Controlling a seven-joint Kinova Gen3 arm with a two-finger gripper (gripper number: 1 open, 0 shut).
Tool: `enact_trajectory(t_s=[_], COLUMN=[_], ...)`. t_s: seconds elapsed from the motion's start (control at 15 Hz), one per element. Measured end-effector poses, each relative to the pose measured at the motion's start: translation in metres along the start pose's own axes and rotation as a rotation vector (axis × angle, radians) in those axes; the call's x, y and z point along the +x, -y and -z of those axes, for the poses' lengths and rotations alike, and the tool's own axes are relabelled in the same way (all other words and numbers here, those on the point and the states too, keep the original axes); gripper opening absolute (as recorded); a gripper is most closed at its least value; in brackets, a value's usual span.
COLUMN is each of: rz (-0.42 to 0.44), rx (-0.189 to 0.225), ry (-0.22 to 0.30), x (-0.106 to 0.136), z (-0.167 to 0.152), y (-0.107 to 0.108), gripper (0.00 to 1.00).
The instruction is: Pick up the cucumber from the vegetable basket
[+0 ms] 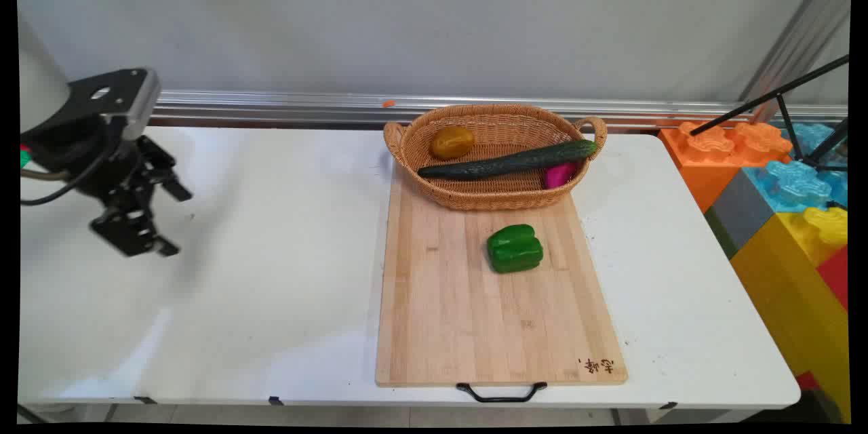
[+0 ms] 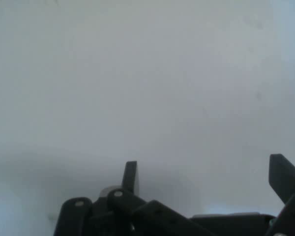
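Your claw (image 1: 173, 224) hangs spread and empty over the bench's (image 1: 271, 271) left side, well apart from the glossy green pepper (image 1: 515, 248) lying on the cutting board (image 1: 468, 312). The hand view shows both fingertips (image 2: 130, 176) wide apart above bare bench.

Grey wall (image 1: 407, 20) behind white table (image 1: 271, 285)

A wooden cutting board (image 1: 475, 298) lies on the white table (image 1: 271, 285) — a green pepper (image 1: 515, 248) sits on it. At the board's far end, a wicker basket (image 1: 495, 200) holds a cucumber (image 1: 508, 161), a yellow fruit (image 1: 452, 142), and a pink thing (image 1: 559, 175) — right of the board, big toy bricks (image 1: 780, 169).
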Motion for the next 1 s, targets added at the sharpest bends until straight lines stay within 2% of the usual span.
enact_trajectory(t_s=[0.27,0.4,0.53,0.67,0.87,1.0], rz=[-0.003,-0.017,-0.044,-0.087,-0.126,-0.152], rx=[0.053,0.094,0.133,0.168,0.191,0.212], ry=[-0.09,-0.145,-0.189,-0.23,-0.267,-0.29], x=[0.02,0.043,0.075,0.12,0.174,0.219], z=[-0.004,-0.005,-0.008,-0.015,-0.029,-0.044], y=[0.011,0.019,0.026,0.033,0.041,0.05], gripper=[1.0,1.0,1.0,1.0,1.0,1.0])
